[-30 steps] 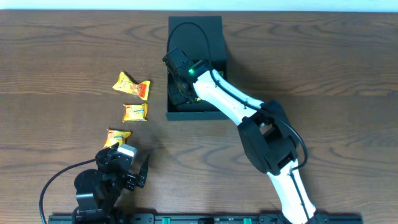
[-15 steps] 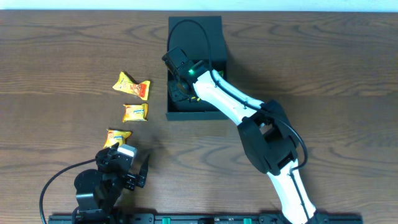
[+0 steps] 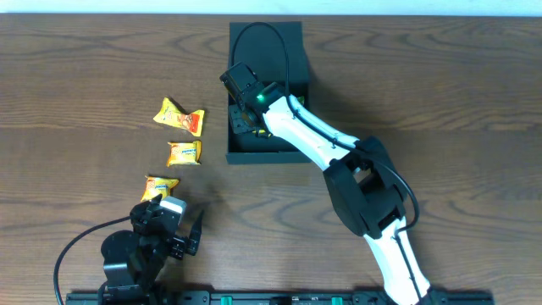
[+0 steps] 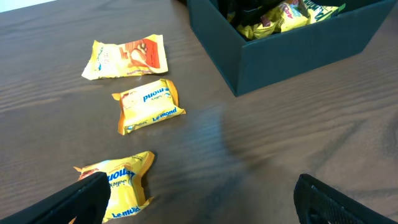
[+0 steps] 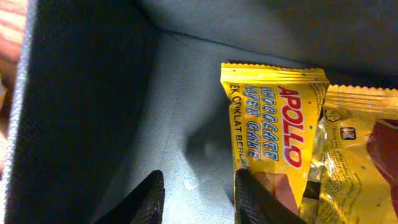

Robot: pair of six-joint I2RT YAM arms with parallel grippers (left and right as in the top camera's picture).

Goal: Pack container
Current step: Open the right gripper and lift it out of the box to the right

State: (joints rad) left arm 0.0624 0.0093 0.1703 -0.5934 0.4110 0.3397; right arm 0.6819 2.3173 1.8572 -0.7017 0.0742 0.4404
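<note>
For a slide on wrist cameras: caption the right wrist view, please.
Right gripper, jaws open and empty, inside the dark teal container beside a yellow Apollo chocolate cake packet.

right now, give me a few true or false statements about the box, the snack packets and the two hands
1. Three snack packets lie on the table, outside the container. True.
2. The right hand hangs over bare table, away from the container. False: it is down inside the container, fingers open over the floor beside an APOLLO packet.
3. The left hand holds a packet. False: its fingers are spread wide with nothing between them, and the nearest packet lies on the table by one finger.
4. There are yellow packets inside the container. True.
</note>
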